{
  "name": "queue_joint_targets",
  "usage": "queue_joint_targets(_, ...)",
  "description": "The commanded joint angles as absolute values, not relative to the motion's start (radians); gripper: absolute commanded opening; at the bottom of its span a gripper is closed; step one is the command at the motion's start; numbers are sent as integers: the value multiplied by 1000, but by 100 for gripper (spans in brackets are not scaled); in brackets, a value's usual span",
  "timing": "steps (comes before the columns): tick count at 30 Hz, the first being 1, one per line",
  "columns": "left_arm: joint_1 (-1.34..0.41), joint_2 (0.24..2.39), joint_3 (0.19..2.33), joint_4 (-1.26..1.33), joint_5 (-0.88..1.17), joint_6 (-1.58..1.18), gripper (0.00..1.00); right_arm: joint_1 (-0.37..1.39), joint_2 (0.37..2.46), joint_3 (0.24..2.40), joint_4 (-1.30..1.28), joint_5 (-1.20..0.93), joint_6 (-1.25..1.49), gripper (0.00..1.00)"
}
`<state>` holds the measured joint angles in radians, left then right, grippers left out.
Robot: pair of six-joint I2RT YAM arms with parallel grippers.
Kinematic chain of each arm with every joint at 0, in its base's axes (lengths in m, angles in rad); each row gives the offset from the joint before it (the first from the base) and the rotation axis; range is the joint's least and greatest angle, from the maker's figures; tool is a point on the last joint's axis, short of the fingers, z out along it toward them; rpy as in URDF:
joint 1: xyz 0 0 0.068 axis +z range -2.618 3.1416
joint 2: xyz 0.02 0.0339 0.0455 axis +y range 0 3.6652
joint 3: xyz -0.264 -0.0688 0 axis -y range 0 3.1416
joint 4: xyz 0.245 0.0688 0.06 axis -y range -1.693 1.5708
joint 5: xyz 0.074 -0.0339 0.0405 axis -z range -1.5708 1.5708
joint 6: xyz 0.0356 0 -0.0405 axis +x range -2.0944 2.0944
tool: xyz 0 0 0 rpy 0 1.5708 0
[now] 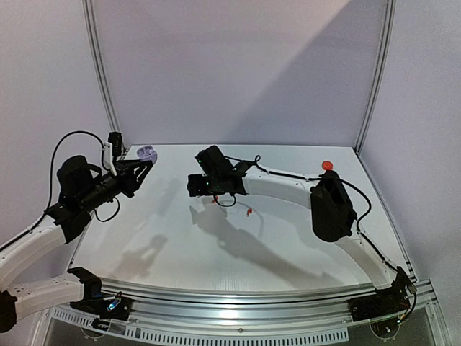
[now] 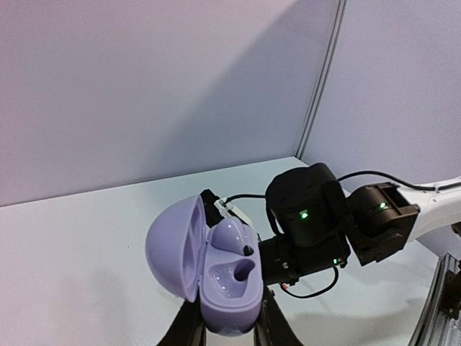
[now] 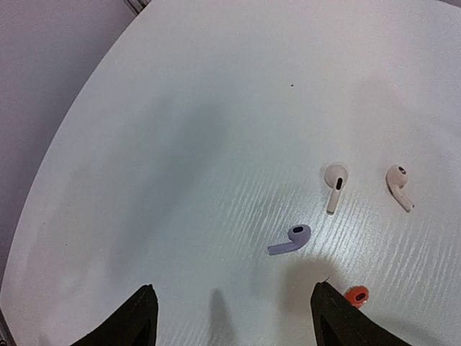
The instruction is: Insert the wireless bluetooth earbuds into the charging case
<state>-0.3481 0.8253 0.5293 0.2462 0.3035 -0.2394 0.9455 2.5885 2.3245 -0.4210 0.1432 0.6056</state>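
The lilac charging case [image 2: 229, 288] is open, its lid [image 2: 173, 249] swung left, and my left gripper [image 2: 229, 326] is shut on its base and holds it above the table. One lilac earbud [image 2: 232, 238] sits in the upper slot; the lower slot [image 2: 243, 272] is empty. In the top view the case [image 1: 147, 152] hangs at the far left. My right gripper [image 3: 234, 321] stands open over the table with nothing between its fingers. Ahead of it lie a lilac earbud [image 3: 292, 240], two white earbuds [image 3: 335, 184] [image 3: 398, 186] and a red earbud [image 3: 356, 295].
A small red round case [image 1: 328, 165] sits at the table's far right. A red earbud [image 1: 248, 212] lies under the right forearm. The right arm's wrist [image 2: 310, 223] is close behind the held case. Grey walls enclose the table's back and sides.
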Motion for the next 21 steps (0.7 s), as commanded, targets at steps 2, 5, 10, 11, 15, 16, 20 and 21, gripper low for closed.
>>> queue_joint_targets(2, -332, 821, 508, 238, 318, -234, 0, 920, 2665, 2385, -223, 116, 692, 71)
queue_joint_targets(5, -328, 827, 505, 249, 321, -233, 0, 912, 2715, 2399, -196, 131, 736, 68)
queue_joint_targets(10, -319, 827, 500, 259, 329, -236, 0, 899, 2774, 2429, -177, 137, 816, 57)
queue_joint_targets(11, -317, 827, 500, 262, 331, -236, 0, 900, 2783, 2440, -178, 135, 817, 55)
queue_joint_targets(15, -305, 827, 494, 264, 334, -243, 0, 899, 2805, 2450, -191, 148, 810, 50)
queue_joint_targets(16, -304, 826, 494, 265, 334, -244, 0, 899, 2807, 2450, -194, 151, 809, 50)
queue_joint_targets(20, -295, 823, 491, 269, 336, -245, 0, 898, 2817, 2450, -200, 150, 801, 49)
queue_joint_targets(21, -293, 823, 490, 269, 336, -245, 0, 899, 2818, 2450, -201, 149, 802, 48)
